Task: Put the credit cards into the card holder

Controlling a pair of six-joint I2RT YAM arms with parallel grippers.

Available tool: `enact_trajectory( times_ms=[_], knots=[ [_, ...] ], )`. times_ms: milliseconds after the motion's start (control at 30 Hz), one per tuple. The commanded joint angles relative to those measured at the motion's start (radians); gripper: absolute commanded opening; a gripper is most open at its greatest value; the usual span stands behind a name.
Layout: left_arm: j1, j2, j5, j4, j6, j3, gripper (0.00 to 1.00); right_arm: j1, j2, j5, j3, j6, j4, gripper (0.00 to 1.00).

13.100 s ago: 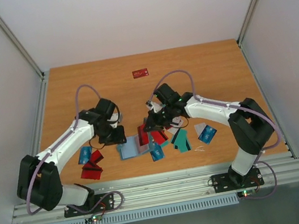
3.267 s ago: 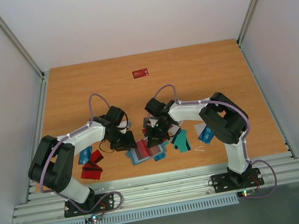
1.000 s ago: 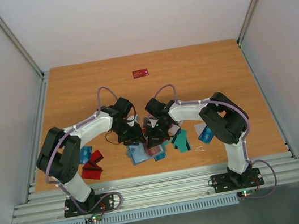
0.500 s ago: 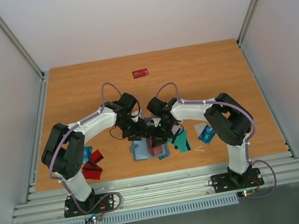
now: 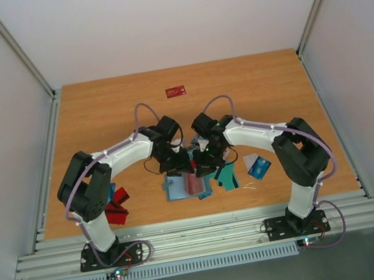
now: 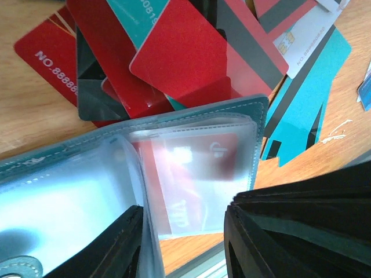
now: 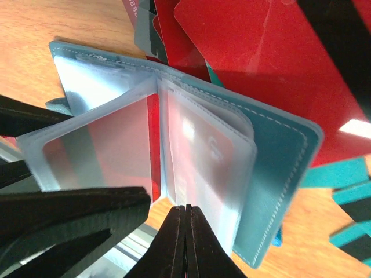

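"Which step are we on?"

"I've got the card holder (image 5: 175,189) open at lower centre. My left gripper (image 6: 184,223) is part-spread astride a sleeve. My right gripper (image 7: 186,219), pressed together, is parting the pages. Next I'd say fetch a card."

"Counts?"

"One holder. The credit cards (image 5: 230,174) overlap too much to count. One lone red card (image 5: 176,91) lies at upper centre."

Left wrist view: card holder (image 6: 58,197) cut off at lower left frame edge; print on its sleeved red card (image 6: 191,159) blurred behind frosted plastic.
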Motion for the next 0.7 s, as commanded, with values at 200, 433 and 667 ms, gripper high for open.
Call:
enact_trajectory(
  times_ms=[200,433,667],
  knots=[
    [-0.044,0.015,-0.016,0.049,-0.102,0.062,0.39,-0.08,-0.141,0.037,-0.006,-0.074,-0.133,0.01],
    [-0.061,0.085,0.073,0.188,-0.155,0.071,0.39,-0.148,-0.259,0.06,-0.053,-0.092,-0.18,0.01],
    [-0.057,0.035,0.017,0.131,-0.096,0.161,0.39,-0.218,-0.34,0.074,-0.066,-0.084,-0.19,0.06]
  ],
)
